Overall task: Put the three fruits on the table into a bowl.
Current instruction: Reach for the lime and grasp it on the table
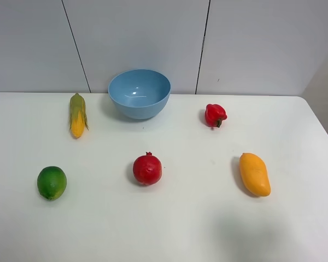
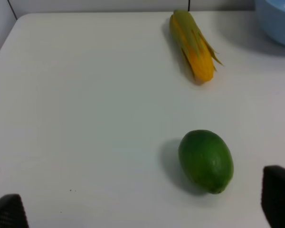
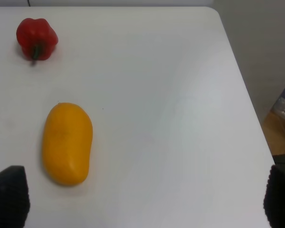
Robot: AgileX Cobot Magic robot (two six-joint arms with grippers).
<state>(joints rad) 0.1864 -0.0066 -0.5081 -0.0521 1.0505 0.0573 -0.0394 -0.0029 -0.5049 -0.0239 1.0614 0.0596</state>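
Though spread, left hand (image 2: 143, 206) near lime (image 2: 205, 160)

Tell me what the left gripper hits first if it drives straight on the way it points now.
Most likely the bare table, just beside the lime. The left gripper is open; the lime lies ahead but off-centre, toward one finger. Depth is unclear, so that finger might clip it.

light: bright, even | shadows: soft, short | glare: faint on bowl (image 1: 147, 107) | wrist views: slightly soft
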